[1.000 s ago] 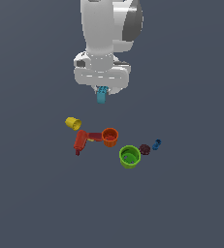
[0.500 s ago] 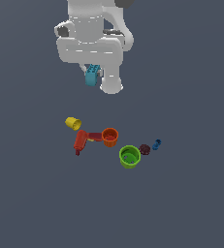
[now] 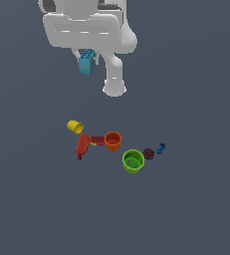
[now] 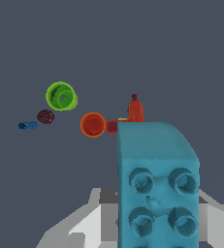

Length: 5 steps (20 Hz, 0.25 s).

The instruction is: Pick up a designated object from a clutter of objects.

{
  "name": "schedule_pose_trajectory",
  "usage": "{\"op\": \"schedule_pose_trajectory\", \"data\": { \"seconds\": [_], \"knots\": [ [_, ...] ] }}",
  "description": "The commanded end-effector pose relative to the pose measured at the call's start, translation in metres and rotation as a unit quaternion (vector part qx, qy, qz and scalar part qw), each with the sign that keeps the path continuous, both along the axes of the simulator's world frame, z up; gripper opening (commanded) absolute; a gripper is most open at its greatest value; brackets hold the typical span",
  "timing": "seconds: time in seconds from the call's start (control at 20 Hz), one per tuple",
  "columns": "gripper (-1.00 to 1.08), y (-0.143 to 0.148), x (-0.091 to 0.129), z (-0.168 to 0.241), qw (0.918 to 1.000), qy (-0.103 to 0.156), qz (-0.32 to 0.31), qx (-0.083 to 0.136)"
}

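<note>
The designated object, a light teal-blue studded block (image 3: 86, 63) (image 4: 157, 189), hangs high above the floor with my gripper (image 3: 86, 59) shut on it. In the wrist view the block fills the foreground and hides most of the grey fingers (image 4: 74, 227). Far below lies the clutter of objects: a yellow cup (image 3: 75, 127) on its side, a red drill-like tool (image 3: 85, 144) (image 4: 131, 114), an orange cup (image 3: 113, 141) (image 4: 92, 124), a green cup (image 3: 133, 161) (image 4: 61, 96), a dark maroon lump (image 3: 148, 153) (image 4: 45, 116) and a small darker blue piece (image 3: 160, 148) (image 4: 27, 125).
The arm's large white body (image 3: 86, 27) fills the top of the exterior view. The clutter sits in a loose row on a plain dark grey floor (image 3: 186, 209).
The arm has risen steadily with the teal block held in the gripper, and now looms larger and higher in the exterior view. The clutter on the floor has not moved.
</note>
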<state>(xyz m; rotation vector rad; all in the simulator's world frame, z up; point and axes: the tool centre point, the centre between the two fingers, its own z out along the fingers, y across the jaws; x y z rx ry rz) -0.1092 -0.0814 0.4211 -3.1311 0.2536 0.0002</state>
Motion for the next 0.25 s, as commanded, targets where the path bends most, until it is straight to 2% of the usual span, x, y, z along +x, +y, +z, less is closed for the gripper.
{"op": "schedule_pose_trajectory", "data": {
  "seconds": [0.0, 0.2],
  "knots": [
    [-1.00, -0.0021, 0.0012, 0.0067, 1.0000, 0.000, 0.000, 0.000],
    [-1.00, -0.0032, 0.0020, 0.0100, 1.0000, 0.000, 0.000, 0.000]
  ]
}}
